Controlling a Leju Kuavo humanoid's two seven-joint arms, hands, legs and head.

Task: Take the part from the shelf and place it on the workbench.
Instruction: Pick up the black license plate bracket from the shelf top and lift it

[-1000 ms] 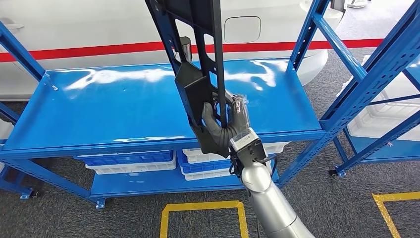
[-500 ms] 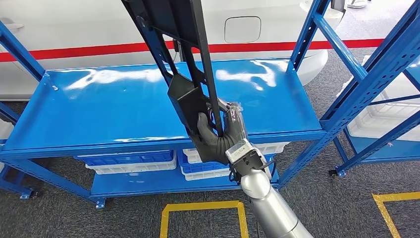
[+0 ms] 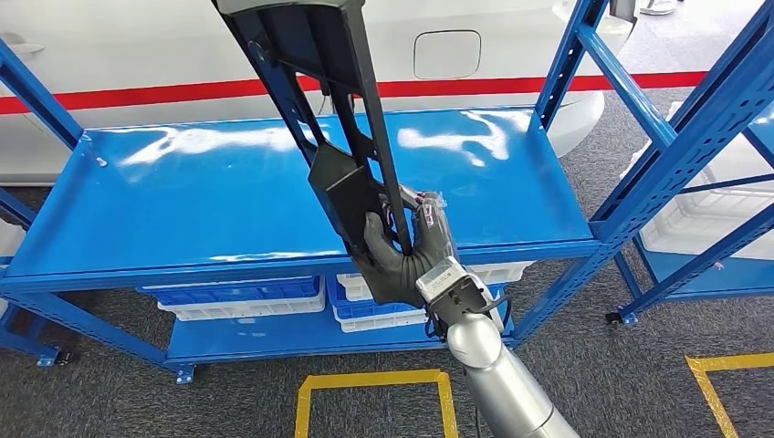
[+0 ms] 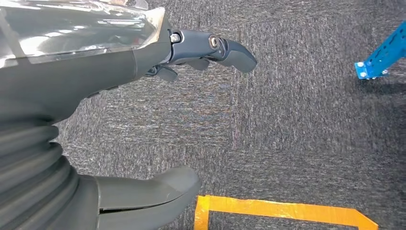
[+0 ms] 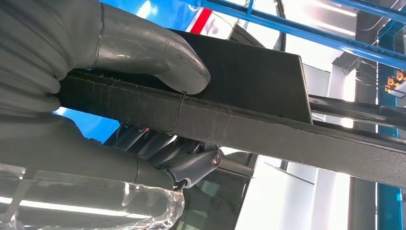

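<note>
Closest to us, our silver right arm comes up to our right hand. The hand is wrapped tight around the low end of the long black metal frame part. In the right wrist view the thick grey thumb presses on one side of a flat black bar of the part, and the dark fingers curl under the other side. So we think the grip is firm.

From our hand the part goes up and away, leaning over to our left. It is in the air and touches no shelf.

Our left hand hangs down over the dark grey carpet floor. Its fingers are spread apart and it holds nothing. A strip of yellow floor tape lies just past it.

Just past and under our right hand is the shiny blue metal shelf board. Below that sit white and blue plastic bins. Far behind is a white vehicle with a red stripe.

We think we are in the carrying step: the part is off the shelf and lifted. Next we need to bring it to the workbench. The part is long and top-heavy, so we should keep our grip tight. We should also turn slowly and watch the blue posts beside it.
</note>
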